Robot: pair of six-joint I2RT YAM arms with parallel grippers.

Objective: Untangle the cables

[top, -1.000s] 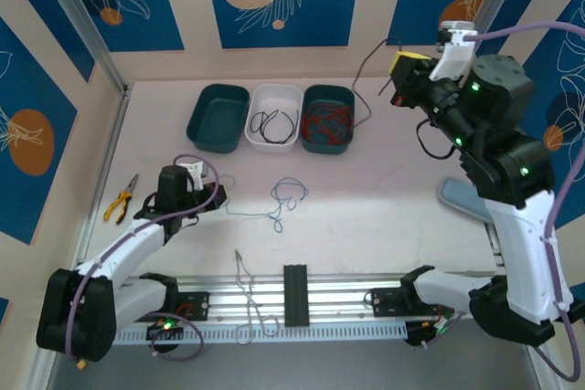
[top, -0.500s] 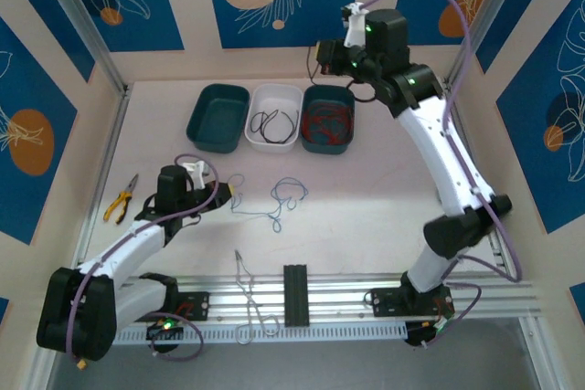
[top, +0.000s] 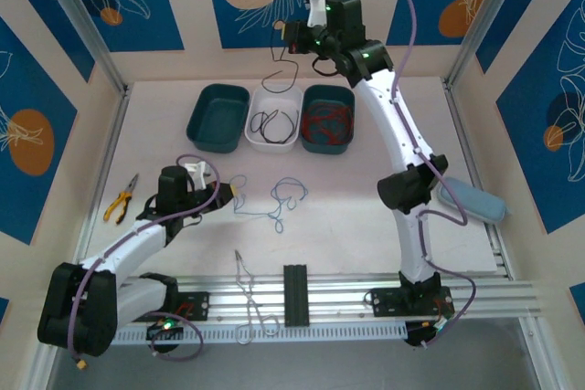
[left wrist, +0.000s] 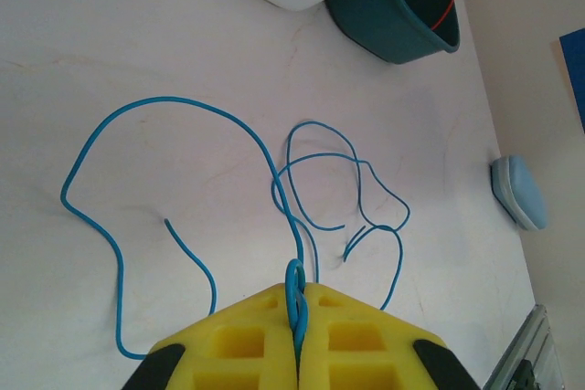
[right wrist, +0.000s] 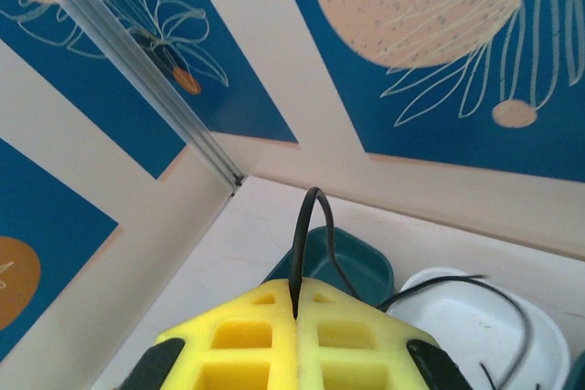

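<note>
Now left fingers pinch the blue cable; right fingers clamp a black cable aloft.

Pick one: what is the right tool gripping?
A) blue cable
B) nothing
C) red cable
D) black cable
D: in the right wrist view a black cable is pinched in the shut right tool, and from above it hangs over the white tray; the blue cable is in the left tool.
</note>
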